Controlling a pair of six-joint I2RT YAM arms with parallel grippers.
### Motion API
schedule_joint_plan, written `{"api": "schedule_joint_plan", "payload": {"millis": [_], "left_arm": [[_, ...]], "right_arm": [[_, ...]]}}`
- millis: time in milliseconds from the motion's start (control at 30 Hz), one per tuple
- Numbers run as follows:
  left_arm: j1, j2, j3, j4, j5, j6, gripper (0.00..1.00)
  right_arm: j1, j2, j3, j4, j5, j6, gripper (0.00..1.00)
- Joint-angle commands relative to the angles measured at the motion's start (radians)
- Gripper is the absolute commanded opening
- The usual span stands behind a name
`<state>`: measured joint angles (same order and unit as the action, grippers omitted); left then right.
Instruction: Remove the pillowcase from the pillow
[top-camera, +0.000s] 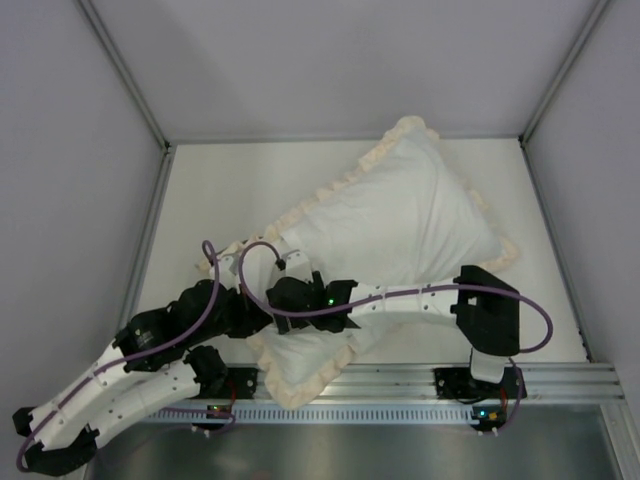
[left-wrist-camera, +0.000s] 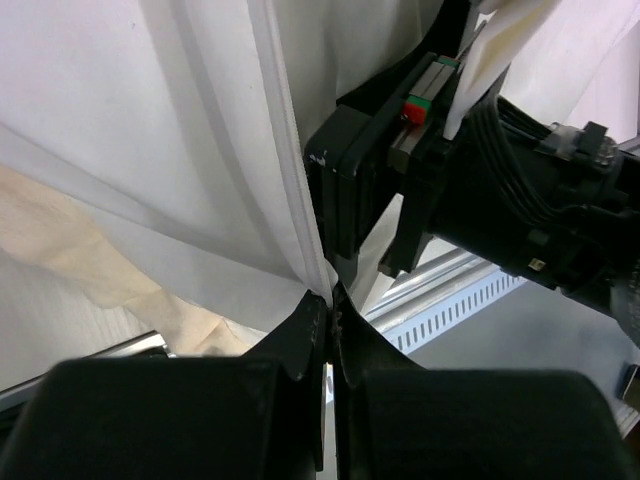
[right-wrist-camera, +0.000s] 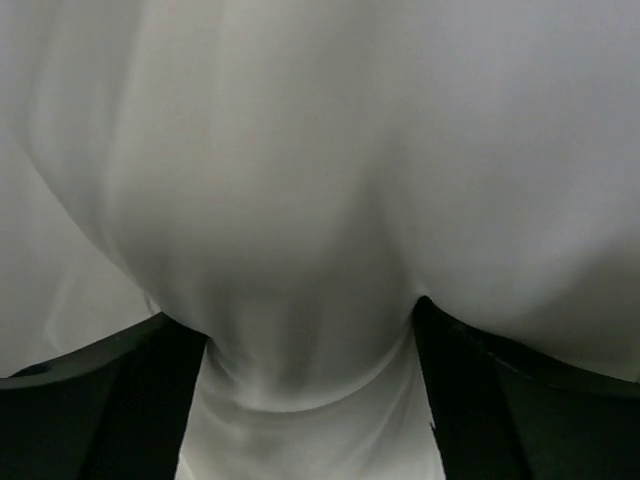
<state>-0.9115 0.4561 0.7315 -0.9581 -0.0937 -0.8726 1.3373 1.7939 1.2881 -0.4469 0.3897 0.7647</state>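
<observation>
The pillowcase lies white face up across the table, its cream frill trailing over the near edge. It is slack at its near end and the pillow does not show from above. My left gripper is shut on the pillowcase's white hem, pinching it at the fingertips. My right arm reaches left into the folds at the case's near end. In the right wrist view, my right gripper stands open and wide. A smooth white bulge, the pillow, swells between both fingers and touches them.
A slotted aluminium rail runs along the table's near edge, with both arm bases on it. Grey walls close the table in on the left, back and right. The right arm's black wrist sits close beside the left gripper.
</observation>
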Motion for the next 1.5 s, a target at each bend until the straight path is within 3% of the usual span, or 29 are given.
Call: {"api": "schedule_joint_plan", "payload": {"millis": [0, 100, 133, 200, 467, 633, 833, 1033, 1267, 1467], "left_arm": [[-0.003, -0.017, 0.031, 0.005, 0.025, 0.007, 0.0], [-0.003, -0.023, 0.023, 0.005, 0.032, 0.007, 0.0], [-0.003, -0.027, 0.022, 0.004, 0.034, 0.007, 0.0], [-0.003, -0.033, 0.017, 0.004, 0.032, 0.006, 0.0], [-0.003, -0.039, 0.009, 0.019, 0.061, -0.003, 0.0], [-0.003, -0.036, 0.032, 0.033, 0.089, 0.004, 0.0], [-0.003, -0.004, -0.003, 0.131, 0.247, 0.024, 0.0], [-0.003, 0.009, -0.049, 0.168, 0.301, 0.032, 0.0], [-0.003, -0.01, -0.084, 0.206, 0.377, 0.038, 0.0], [-0.003, -0.033, -0.127, 0.205, 0.376, 0.038, 0.0]], "right_arm": [[-0.015, 0.114, -0.068, 0.155, -0.08, 0.077, 0.74], [-0.017, 0.121, -0.096, 0.168, -0.028, 0.091, 0.38], [-0.021, 0.116, -0.104, 0.166, -0.025, 0.097, 0.17], [-0.024, 0.085, -0.137, 0.174, -0.009, 0.107, 0.01], [-0.076, -0.076, -0.199, 0.174, 0.063, 0.039, 0.0], [-0.206, -0.195, -0.211, 0.256, -0.043, -0.004, 0.0], [-0.352, -0.283, -0.156, 0.307, -0.149, -0.016, 0.0], [-0.524, -0.323, -0.092, 0.375, -0.319, 0.06, 0.0], [-0.674, -0.263, -0.058, 0.536, -0.549, 0.214, 0.0], [-0.78, -0.28, -0.145, 0.704, -0.666, 0.341, 0.0]]}}
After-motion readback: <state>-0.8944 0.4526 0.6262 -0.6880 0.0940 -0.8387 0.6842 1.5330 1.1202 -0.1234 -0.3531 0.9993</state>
